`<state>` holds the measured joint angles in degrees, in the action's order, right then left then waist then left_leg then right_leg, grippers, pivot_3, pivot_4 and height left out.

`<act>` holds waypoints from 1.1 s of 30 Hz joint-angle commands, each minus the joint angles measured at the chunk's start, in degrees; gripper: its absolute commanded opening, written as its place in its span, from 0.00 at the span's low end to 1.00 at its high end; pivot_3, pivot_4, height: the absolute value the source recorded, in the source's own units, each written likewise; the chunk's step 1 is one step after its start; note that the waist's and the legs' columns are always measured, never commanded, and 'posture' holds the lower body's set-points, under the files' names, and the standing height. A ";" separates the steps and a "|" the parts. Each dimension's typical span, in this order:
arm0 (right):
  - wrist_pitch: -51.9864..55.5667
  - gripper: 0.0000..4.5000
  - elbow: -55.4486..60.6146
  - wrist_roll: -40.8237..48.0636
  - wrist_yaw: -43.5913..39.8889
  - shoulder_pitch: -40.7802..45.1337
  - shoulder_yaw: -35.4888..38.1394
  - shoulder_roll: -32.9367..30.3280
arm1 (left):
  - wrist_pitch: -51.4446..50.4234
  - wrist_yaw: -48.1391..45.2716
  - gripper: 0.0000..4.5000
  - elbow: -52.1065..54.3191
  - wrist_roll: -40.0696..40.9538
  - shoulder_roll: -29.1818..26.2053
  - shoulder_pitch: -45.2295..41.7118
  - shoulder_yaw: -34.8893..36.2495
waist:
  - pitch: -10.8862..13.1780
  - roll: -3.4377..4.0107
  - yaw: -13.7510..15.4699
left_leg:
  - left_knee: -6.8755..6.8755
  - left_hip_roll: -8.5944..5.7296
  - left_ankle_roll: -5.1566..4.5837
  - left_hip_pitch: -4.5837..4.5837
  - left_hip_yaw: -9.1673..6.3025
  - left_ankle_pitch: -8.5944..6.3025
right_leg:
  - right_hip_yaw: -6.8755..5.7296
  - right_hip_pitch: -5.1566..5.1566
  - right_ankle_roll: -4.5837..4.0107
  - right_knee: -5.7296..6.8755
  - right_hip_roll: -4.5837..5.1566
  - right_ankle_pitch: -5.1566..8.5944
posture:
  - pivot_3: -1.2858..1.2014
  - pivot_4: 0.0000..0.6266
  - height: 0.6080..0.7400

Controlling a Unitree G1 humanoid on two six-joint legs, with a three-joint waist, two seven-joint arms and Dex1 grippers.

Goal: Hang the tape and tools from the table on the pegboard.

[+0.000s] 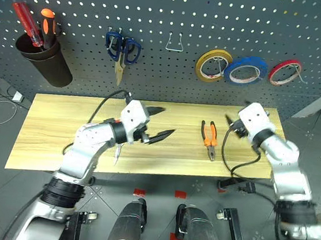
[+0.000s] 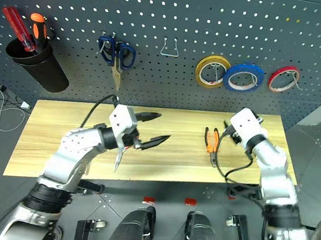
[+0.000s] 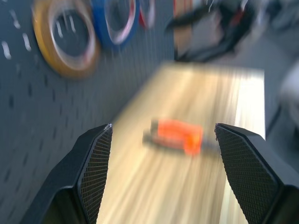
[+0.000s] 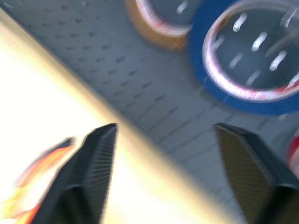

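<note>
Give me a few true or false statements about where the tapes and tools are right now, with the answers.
1. The blue tape hangs on the pegboard. True.
2. The pliers hang on the pegboard. False: they lie on the table.
3. The left pincer is open and empty. True.
4. The blue tape hangs between a yellow tape and a red tape. True.
5. The blue-handled scissors lie on the table. False: they hang on the pegboard.
</note>
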<state>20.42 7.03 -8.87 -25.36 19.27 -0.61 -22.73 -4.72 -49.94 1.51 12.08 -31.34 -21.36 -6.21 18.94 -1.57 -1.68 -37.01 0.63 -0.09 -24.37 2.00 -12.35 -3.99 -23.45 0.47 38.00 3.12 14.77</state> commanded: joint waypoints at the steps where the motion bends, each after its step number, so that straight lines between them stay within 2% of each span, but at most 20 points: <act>1: 16.44 0.99 9.26 3.43 2.77 -1.90 0.88 5.51 | 5.38 -4.68 0.82 -2.33 -2.41 -4.67 2.37 0.32 | 0.02 0.02 -0.12 | 0.00 0.00 0.00 -0.01 0.04 0.00 | 0.04 -0.06 -0.01 0.03 0.01 0.00 | 0.49 0.51 1.00; 4: 27.87 0.99 9.48 3.64 7.90 0.03 1.81 11.71 | 9.24 -7.72 0.82 -5.25 -4.36 -8.69 4.34 -0.17 | 0.02 0.02 -0.24 | 0.03 0.05 0.00 0.01 0.10 -0.01 | 0.08 -0.15 -0.16 0.05 0.01 -0.08 | 0.50 0.52 1.00; 6: 35.99 0.99 5.56 3.29 12.50 3.80 3.39 15.88 | 10.11 -9.65 0.82 -6.29 -4.63 -10.84 5.64 -0.09 | 0.02 0.04 0.01 | 0.07 0.05 -0.03 -0.01 0.09 -0.03 | 0.07 -0.22 -0.21 0.07 0.02 -0.09 | 0.50 0.52 1.00; 9: 40.33 0.99 -2.70 4.65 16.13 9.34 6.60 19.19 | 11.52 -10.61 0.82 -7.28 -5.22 -12.45 6.48 0.31 | 0.02 0.04 0.18 | 0.05 0.05 -0.15 -0.07 0.12 -0.09 | 0.09 -0.33 -0.28 0.08 0.03 -0.13 | 0.50 0.53 1.00; 16: 34.73 0.99 -21.21 6.19 18.52 18.67 7.60 17.99 | 9.69 -11.06 0.82 -4.47 -4.62 -12.28 6.96 0.46 | 0.02 0.03 0.67 | 0.05 -0.01 -0.10 -0.45 0.19 -0.05 | 0.10 -0.71 -0.29 0.13 0.03 -0.14 | 0.51 0.52 1.00; 23: 28.26 0.99 -39.02 6.53 17.35 25.99 5.36 16.79 | 9.43 -10.97 0.82 -4.65 -4.89 -11.59 6.10 0.07 | 0.02 0.03 0.10 | 0.08 0.00 -0.25 -0.47 0.27 -0.13 | 0.13 -0.71 -0.28 0.08 0.01 -0.12 | 0.51 0.52 1.00; 27: 26.32 0.99 -45.45 6.68 16.28 28.91 4.79 16.19 | 9.72 -11.05 0.82 -5.25 -5.09 -10.83 5.42 -0.28 | 0.02 0.03 -0.01 | 0.07 0.02 -0.26 -0.46 0.27 -0.13 | 0.12 -0.71 -0.28 0.11 0.00 -0.12 | 0.51 0.51 1.00; 30: 25.18 0.86 -47.64 6.28 15.22 30.13 3.65 15.48 | 9.63 -11.06 0.82 -5.44 -4.85 -10.20 5.13 -0.29 | 0.02 0.03 0.03 | 0.06 0.02 -0.26 -0.46 0.27 -0.13 | 0.12 -0.71 -0.28 0.12 0.00 -0.12 | 0.51 0.51 1.00; 33: 25.48 0.65 -46.63 6.49 14.27 29.99 2.88 15.15 | 8.84 -11.66 0.82 -5.25 -3.97 -9.81 5.34 0.00 | 0.02 0.02 0.02 | 0.06 0.02 -0.25 -0.46 0.27 -0.13 | 0.13 -0.71 -0.28 0.11 0.00 -0.12 | 0.51 0.51 1.00</act>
<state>45.95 -40.33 -3.00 -10.32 49.08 2.72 -7.00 4.07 -60.94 -4.71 6.78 -41.18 -16.32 -6.63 18.96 -1.55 -1.66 -36.95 0.66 -0.34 -24.83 2.27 -12.48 -3.87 -24.16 0.19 38.11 3.12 14.65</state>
